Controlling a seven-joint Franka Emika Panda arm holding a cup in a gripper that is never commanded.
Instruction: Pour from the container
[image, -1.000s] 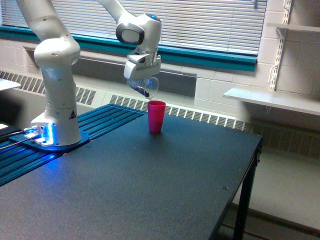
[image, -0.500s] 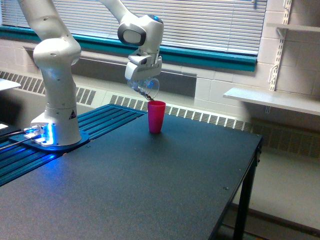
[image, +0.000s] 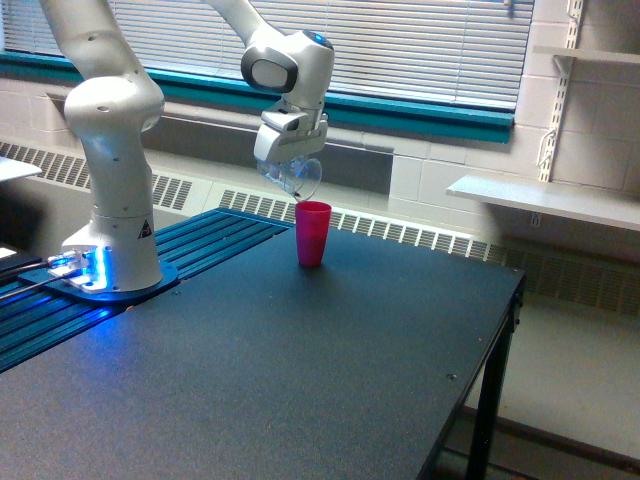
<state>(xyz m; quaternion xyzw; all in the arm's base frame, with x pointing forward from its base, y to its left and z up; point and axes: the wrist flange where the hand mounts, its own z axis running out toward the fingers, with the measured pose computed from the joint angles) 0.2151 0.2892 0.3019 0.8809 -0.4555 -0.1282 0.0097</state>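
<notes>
Because the pour needed the lip right over its target, I had the jaws pinching the container, tipped well over with its mouth hanging just above the rim of the pink cup, which stood upright below the jaws on the desk. The container was thin, clear plastic, rounded and almost glassy; the cup looked opaque, smooth and slightly tapered, the desk matte and dark.

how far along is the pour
Done: the clear cup is carried over and tipped above the pink cup, which stands upright on the table. In hand: the pincer holds it tilted, its lip just over the pink rim. Left: finishing and righting it; any remaining contents can't be judged.
</notes>
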